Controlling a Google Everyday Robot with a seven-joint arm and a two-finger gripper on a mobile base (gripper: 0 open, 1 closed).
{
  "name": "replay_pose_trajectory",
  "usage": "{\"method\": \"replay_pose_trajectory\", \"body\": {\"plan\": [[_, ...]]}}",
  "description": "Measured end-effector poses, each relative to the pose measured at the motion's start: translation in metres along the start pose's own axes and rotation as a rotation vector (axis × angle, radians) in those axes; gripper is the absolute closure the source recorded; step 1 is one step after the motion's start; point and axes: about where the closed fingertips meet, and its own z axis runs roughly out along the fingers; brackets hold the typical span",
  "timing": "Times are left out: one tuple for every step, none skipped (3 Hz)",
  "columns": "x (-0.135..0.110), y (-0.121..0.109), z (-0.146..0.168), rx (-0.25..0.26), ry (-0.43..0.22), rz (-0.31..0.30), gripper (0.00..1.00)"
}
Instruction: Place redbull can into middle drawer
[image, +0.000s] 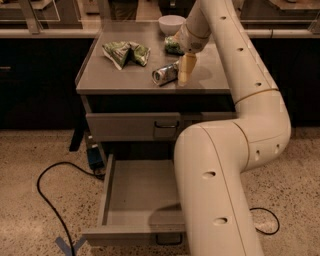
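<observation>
The redbull can (164, 75) lies on its side on the grey cabinet top (105, 80), with its shiny round end facing front-left. My gripper (185, 71) hangs from above, down at the can's right end and close against it. The middle drawer (135, 192) is pulled open low at the front, its flat floor bare and its dark wire handle (167, 241) at the front edge. My arm (220, 175) covers the drawer's right part.
Green foil snack bags (125, 52) lie at the back left of the top, with another green bag (172, 45) and a white bowl (171, 22) behind the gripper. The upper drawer front (125, 127) is shut. A black cable (47, 195) runs over the floor at the left.
</observation>
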Motion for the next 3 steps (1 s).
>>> {"method": "replay_pose_trajectory", "body": {"plan": [[-0.009,0.001,0.007,-0.015,-0.012,-0.032,0.00],[-0.015,0.006,0.017,-0.051,0.008,-0.040,0.00],[-0.018,0.013,0.027,-0.086,0.018,-0.035,0.00]]}}
